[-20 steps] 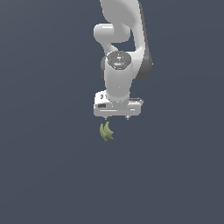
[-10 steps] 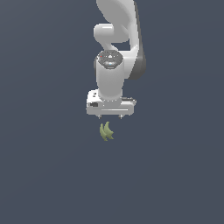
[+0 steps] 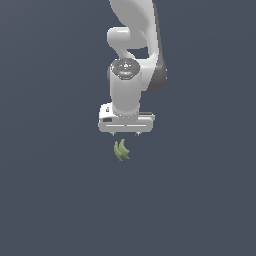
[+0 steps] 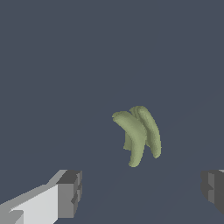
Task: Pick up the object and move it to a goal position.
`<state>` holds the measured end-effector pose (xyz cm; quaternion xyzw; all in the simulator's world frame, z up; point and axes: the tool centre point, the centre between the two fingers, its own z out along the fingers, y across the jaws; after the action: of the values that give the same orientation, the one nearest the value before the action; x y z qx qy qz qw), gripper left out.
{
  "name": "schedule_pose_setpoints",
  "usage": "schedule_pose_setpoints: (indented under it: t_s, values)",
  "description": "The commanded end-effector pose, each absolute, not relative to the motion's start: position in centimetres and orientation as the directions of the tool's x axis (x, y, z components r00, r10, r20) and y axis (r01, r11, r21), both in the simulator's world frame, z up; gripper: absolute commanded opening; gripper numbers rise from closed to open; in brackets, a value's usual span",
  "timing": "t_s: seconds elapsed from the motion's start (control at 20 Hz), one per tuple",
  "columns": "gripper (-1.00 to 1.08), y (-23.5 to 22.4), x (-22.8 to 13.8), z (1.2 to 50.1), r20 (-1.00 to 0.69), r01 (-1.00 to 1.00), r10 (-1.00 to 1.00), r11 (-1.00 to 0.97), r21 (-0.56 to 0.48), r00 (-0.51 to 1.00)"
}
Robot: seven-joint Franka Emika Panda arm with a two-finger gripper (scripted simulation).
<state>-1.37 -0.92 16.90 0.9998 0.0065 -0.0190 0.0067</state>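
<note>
Progress on the task is at its very start: the small olive-green bunch of curved, banana-like pointed pieces point(image 3: 121, 150) lies untouched on the flat dark slate-grey surface point(image 3: 50, 200), and nothing has gripped it. The white Panda arm's gripper point(image 3: 126, 134) hangs just above the bunch in the exterior view, close to it but with a clear gap between them. Relative to the bunch, the gripper's centre sits a little toward the exterior view's right, so the alignment looks nearly but not fully settled.

From the wrist view the pincer stands wide. Its two grey fingertips point(image 4: 70, 192) are far apart, and the green bunch point(image 4: 138, 135) shows beyond them, nearer the middle of the gap than either tip, touching neither. The bunch is much narrower than that spread, so it should fit between the fingers easily.

Everything that matters remains to be done: lowering around the bunch, closing on it, lifting, and carrying it to the goal. No goal marker is visible in either view, so where the goal lies relative to the bunch cannot be told.
</note>
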Motion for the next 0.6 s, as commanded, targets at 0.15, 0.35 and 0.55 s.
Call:
schedule_pose_setpoints:
  t_s: [0.15, 0.35, 0.55]
  values:
    - [1.00, -1.3, -1.2, 16.0, -0.034, 0.061, 0.061, -0.998, 0.011, 0.998]
    - [1.00, -1.7, -1.0, 14.9, -0.028, 0.118, 0.118, -0.993, 0.008, 0.993]
    - [1.00, -2.3, -0.8, 13.5, -0.019, 0.193, 0.193, -0.981, 0.004, 0.981]
